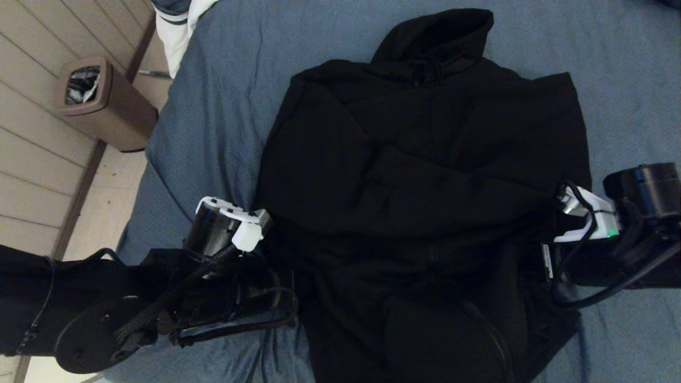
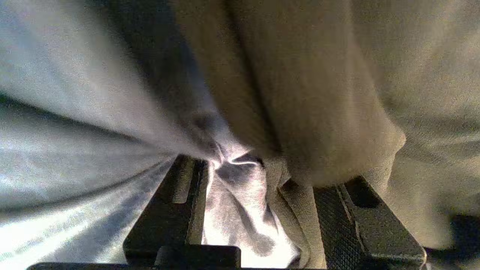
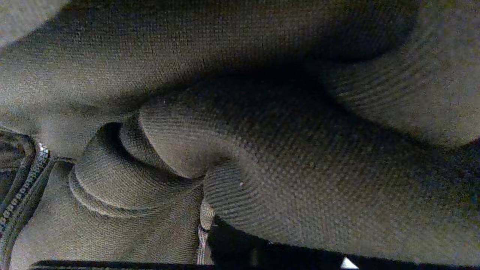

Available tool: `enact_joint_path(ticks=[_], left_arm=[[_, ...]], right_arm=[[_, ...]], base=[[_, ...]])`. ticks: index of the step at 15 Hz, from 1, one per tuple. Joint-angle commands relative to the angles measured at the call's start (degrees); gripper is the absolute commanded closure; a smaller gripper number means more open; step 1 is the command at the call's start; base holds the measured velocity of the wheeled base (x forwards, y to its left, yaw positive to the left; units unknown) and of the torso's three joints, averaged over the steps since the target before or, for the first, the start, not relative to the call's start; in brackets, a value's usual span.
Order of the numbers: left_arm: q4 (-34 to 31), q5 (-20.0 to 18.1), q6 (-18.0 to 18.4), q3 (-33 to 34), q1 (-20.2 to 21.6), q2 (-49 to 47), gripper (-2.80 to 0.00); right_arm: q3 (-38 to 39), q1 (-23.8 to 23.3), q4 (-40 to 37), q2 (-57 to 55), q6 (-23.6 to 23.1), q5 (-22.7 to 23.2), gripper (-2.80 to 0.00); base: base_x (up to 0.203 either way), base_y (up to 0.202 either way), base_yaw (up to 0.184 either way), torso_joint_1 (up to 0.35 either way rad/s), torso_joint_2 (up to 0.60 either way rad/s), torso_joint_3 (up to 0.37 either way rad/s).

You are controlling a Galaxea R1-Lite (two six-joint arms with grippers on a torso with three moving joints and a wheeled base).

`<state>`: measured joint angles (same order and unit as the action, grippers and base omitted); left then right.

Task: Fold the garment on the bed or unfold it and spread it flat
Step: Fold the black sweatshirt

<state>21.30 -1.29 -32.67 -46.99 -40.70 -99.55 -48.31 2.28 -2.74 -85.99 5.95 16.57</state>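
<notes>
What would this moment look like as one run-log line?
left tool: pinching sheet and hoodie edge | right tool: shut on hoodie | bed: hoodie partly folded

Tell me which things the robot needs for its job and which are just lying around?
For the job:
- big black zip-up hoodie
- wide bed with blue-grey sheet
- left gripper, with sheet and hoodie cloth bunched between its fingers
- right gripper, at the hoodie's edge

Just lying about:
- brown bin on the floor
- navy and white duvet

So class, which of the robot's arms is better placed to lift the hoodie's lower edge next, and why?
Probably the left: its claw already pinches hoodie fabric with bed sheet. The right claw's grip cannot be seen.
</notes>
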Motion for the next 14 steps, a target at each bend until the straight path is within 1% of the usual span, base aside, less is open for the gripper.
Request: enact_joint_path(ticks=[1, 3, 5, 7, 9, 11, 14], left_arm=[[1.68, 0.85, 0.23, -4.32, 1.83, 1.47, 0.0], [1.38, 0.85, 1.71, -4.85, 2.75, 2.7, 0.0], [1.05, 0.89, 2.59, -5.1, 3.6, 6.97, 0.0], [-1.05, 1.13, 4.77, -5.28, 4.35, 12.71, 0.0], [-4.16, 1.81, 6.19, -6.04, 4.56, 17.67, 0.0], [-8.7, 2.06, 6.69, -7.1, 4.57, 20.81, 0.0], [-9.52, 2.08, 6.74, -6.97, 4.58, 21.5, 0.0]], right_arm=[[0.32, -0.05, -0.33, 0.04, 0.03, 0.13, 0.0], [0.57, 0.01, -0.25, -0.13, -0.05, 0.13, 0.0], [0.84, 0.01, -0.25, -0.23, -0.05, 0.22, 0.0], [0.99, 0.09, -0.24, -0.23, 0.03, 0.31, 0.0], [1.46, 0.09, 0.1, -0.23, 0.03, 0.31, 0.0], [1.91, 0.09, 0.72, -0.14, 0.03, 0.31, 0.0], [2.26, 0.09, 0.72, 0.12, 0.03, 0.31, 0.0]], base=[[0.0, 0.0, 0.0, 0.0, 0.0, 0.0], [0.0, 0.0, 0.0, 0.0, 0.0, 0.0], [0.0, 0.0, 0.0, 0.0, 0.0, 0.0], [0.0, 0.0, 0.0, 0.0, 0.0, 0.0], [0.0, 0.0, 0.0, 0.0, 0.0, 0.0], [0.0, 0.0, 0.0, 0.0, 0.0, 0.0], [0.0, 0.0, 0.0, 0.0, 0.0, 0.0]])
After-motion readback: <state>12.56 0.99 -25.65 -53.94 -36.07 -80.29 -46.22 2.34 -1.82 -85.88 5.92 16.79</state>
